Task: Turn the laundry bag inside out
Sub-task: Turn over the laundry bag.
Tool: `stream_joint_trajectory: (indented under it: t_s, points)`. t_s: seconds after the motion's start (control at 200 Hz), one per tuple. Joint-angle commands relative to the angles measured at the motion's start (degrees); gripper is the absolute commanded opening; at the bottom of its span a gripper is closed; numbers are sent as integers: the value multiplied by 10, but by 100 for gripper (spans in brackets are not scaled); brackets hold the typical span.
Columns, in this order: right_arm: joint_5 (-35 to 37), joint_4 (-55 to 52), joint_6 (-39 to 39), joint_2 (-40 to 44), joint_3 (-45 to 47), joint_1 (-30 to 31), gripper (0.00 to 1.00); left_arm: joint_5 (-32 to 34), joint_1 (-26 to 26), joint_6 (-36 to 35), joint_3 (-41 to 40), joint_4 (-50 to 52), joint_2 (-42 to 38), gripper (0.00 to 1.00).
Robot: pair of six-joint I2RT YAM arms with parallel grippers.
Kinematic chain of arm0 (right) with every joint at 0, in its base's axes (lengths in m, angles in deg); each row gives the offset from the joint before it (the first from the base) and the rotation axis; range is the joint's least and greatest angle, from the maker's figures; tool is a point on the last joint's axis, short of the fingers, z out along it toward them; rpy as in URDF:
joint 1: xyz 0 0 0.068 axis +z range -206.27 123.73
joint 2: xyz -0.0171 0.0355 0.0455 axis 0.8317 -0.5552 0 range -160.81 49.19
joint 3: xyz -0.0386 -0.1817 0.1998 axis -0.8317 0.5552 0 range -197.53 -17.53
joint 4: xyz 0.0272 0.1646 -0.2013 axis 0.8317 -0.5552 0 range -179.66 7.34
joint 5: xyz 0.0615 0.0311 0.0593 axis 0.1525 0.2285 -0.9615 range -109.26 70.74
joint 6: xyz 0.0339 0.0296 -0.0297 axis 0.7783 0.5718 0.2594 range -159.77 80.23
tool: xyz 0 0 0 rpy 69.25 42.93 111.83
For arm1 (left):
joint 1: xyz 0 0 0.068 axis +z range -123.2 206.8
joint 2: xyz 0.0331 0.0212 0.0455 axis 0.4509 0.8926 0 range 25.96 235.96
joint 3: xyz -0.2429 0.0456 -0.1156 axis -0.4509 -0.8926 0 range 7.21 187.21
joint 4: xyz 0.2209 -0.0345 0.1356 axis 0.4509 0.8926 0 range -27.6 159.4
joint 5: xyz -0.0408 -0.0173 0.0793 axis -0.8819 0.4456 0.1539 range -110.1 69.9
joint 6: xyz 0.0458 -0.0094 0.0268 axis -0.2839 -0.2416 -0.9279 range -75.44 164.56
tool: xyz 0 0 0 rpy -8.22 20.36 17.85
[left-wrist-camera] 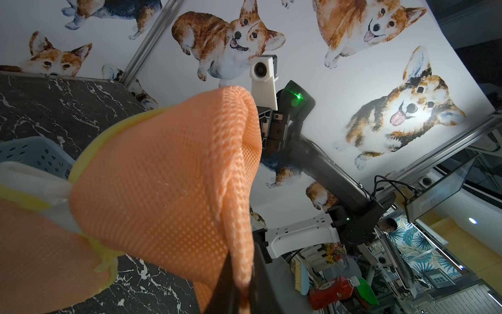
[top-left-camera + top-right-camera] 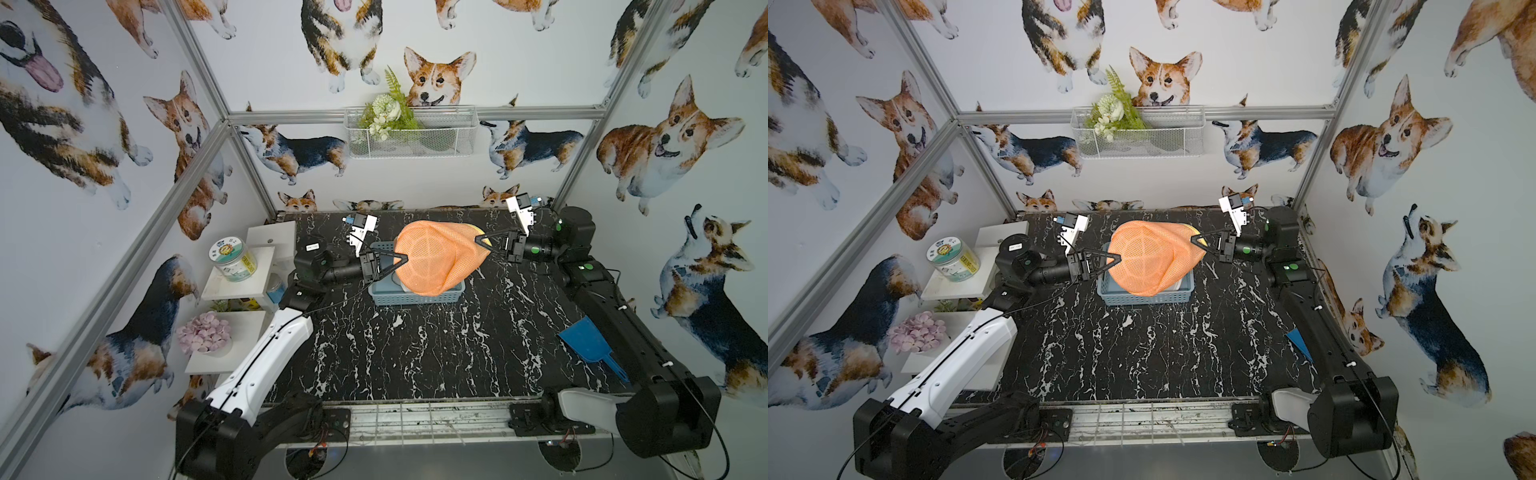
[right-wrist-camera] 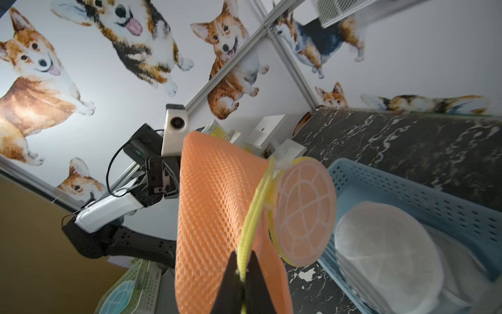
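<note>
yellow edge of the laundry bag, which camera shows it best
The right wrist view: the yellow edge runs close-up out of the shut right gripper. The left wrist view shows a curved stretch; both top views show only a sliver behind the laundry bag.

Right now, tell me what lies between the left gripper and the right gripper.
The orange mesh laundry bag fills the gap, with the left gripper shut on one side and the right gripper on the opposite, yellow-trimmed edge. Both top views show it.
</note>
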Motion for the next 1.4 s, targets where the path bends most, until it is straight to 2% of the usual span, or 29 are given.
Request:
stream_joint_trajectory:
  t_s: [0.0,0.145,0.295,0.335,0.365,0.445,0.566,0.626,0.781,0.866,0.976,1.136,1.201,1.211,1.286,1.331,1.396]
  points:
    - [107,104,85,4,3,-30,0,-20,0,53,-16,-107,-3,0]
    - [125,64,65,-30,2,-8,0,-4,2,232,-51,-350,18,0]
    - [128,71,44,-28,47,33,0,86,29,490,-78,-700,86,0]
    - [123,90,50,-26,64,36,0,113,32,546,-75,-771,113,0]
    - [118,118,63,-24,83,37,0,117,26,564,-66,-779,129,0]
    - [107,219,125,-21,124,38,0,98,2,553,-39,-779,142,0]
    - [135,236,126,-36,109,51,0,94,-27,550,-28,-779,148,0]
    - [147,286,144,-44,101,56,0,93,-36,555,-30,-779,155,0]
    - [150,379,171,-98,82,98,0,136,-47,543,-39,-779,150,0]
    - [174,375,154,-118,84,133,0,148,-63,537,-24,-779,147,0]
    - [199,383,162,-140,90,147,0,168,-80,537,-19,-779,149,0]
    - [259,239,99,-123,70,153,0,220,-71,552,-27,-772,149,0]
    - [287,215,80,-90,76,146,19,224,-62,546,-40,-717,147,0]
    - [294,208,75,-84,77,145,25,225,-61,543,-45,-707,144,0]
    - [324,174,48,-45,80,130,49,234,-52,500,-70,-617,120,0]
    - [333,157,37,-19,85,115,55,233,-46,466,-74,-547,101,0]
    - [333,155,30,21,102,90,59,235,-38,412,-71,-441,69,0]
